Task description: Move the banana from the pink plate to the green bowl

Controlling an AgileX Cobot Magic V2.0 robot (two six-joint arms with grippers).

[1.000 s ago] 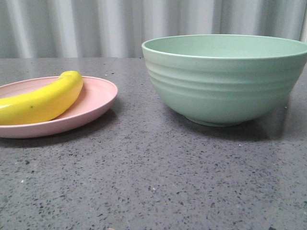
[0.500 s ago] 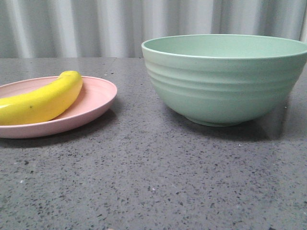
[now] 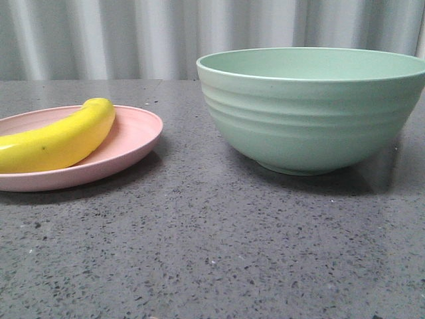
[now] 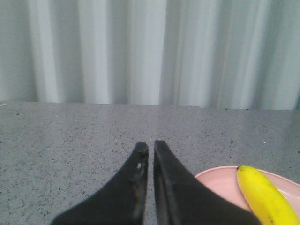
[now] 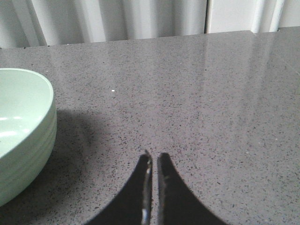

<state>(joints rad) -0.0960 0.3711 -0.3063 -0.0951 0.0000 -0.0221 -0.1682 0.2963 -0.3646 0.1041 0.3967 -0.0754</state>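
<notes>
A glossy yellow banana (image 3: 60,139) lies across the pale pink plate (image 3: 133,136) at the left of the front view. The mint-green ridged bowl (image 3: 312,113) stands to the right of the plate, apart from it, and nothing shows inside it. No gripper appears in the front view. My left gripper (image 4: 150,145) is shut and holds nothing; it hangs over bare table with the banana (image 4: 265,197) and plate (image 4: 218,180) beside it. Over the table beside the bowl (image 5: 21,131), my right gripper (image 5: 154,157) is also shut and holds nothing.
The table (image 3: 219,246) is grey speckled stone. A pale corrugated wall (image 3: 133,33) runs along its far edge, close behind plate and bowl.
</notes>
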